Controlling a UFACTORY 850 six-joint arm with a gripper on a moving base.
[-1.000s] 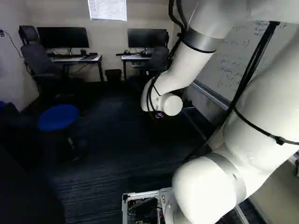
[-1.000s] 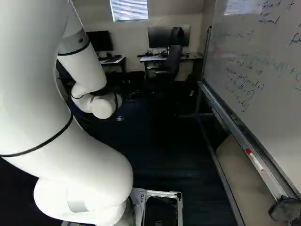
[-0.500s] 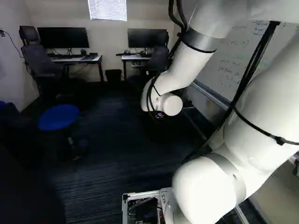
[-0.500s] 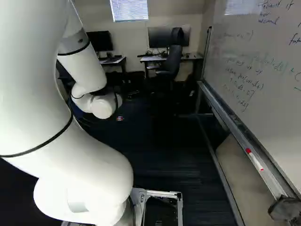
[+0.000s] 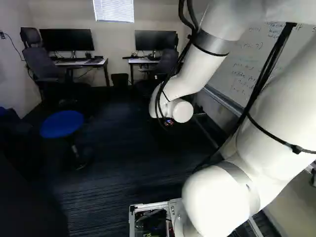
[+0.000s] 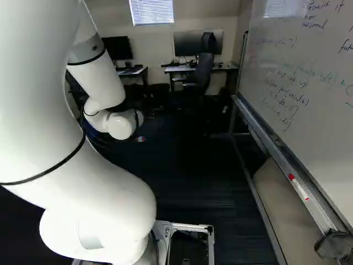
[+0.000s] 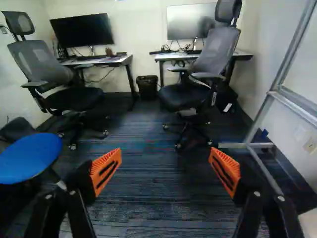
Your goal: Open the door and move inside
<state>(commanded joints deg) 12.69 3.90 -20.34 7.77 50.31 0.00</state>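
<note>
Standing wide: jaws | handwriting [image 6: 285,101] on whiteboard [image 6: 325,146] (red-capped marker [image 6: 299,187] on ledge [image 6: 318,213])

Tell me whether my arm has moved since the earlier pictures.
No: in the left base view the arm stands just as before against its lowest joint, shifted neither way.

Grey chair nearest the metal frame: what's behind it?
Behind the chair stands a desk bearing a monitor and cables; a dark object sits lower down. The chair covers part of the desktop and the space beneath, so I can't tell what's there.
</note>
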